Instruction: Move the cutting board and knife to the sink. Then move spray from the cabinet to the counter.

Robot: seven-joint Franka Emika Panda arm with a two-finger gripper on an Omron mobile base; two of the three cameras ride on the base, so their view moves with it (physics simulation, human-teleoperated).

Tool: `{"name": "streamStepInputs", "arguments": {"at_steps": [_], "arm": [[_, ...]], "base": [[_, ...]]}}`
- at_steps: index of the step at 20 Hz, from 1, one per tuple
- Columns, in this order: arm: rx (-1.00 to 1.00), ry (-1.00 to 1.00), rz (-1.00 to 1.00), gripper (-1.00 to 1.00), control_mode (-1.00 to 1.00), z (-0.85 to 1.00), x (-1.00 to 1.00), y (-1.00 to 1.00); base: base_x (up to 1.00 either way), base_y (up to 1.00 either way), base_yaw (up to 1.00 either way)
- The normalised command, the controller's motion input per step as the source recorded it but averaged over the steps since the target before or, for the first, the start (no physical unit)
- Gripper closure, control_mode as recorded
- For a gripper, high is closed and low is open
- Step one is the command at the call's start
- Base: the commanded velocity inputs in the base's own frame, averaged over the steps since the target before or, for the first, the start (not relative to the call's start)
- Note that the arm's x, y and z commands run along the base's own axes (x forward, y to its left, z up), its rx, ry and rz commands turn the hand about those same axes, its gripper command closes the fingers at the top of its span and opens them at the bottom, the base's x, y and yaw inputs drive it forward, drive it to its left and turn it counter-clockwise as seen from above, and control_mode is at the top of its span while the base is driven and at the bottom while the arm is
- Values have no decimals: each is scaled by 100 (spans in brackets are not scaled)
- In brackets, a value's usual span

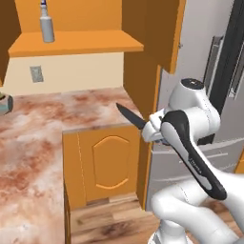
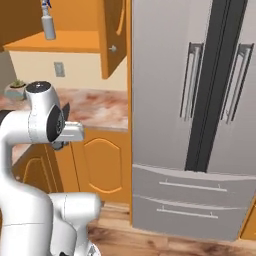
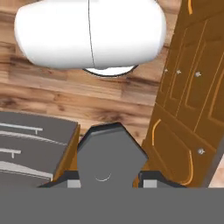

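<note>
The gripper (image 3: 106, 177) has its two dark tips set either side of a grey handle, clamped on the knife (image 1: 131, 116); in the hand view that handle rises as a broad grey slab between the tips. In the left base view the dark pointed blade sticks out from the hand up and to the left, its tip over the edge of the counter (image 1: 43, 119), in the air. The hand is held up beside the arched-panel cabinet front (image 1: 108, 161), with the wooden floor (image 3: 65, 98) below it. The grey fridge (image 2: 200, 115) stands to the right of the counter. Up on the orange shelf of the cabinet (image 1: 76, 43) the spray (image 1: 46, 24) stands upright, well apart from the gripper. A small potted plant (image 2: 16, 87) sits at the back of the counter
</note>
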Motion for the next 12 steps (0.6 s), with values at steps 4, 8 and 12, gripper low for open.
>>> {"name": "streamStepInputs", "arguments": {"at_steps": [4,8,12], "arm": [[0,0,0,100,100,0,0,0],[0,0,0,100,100,0,0,0],[0,0,0,100,100,0,0,0]], "base": [[-94,-36,51],[-100,-19,74],[-97,-17,76]]}}
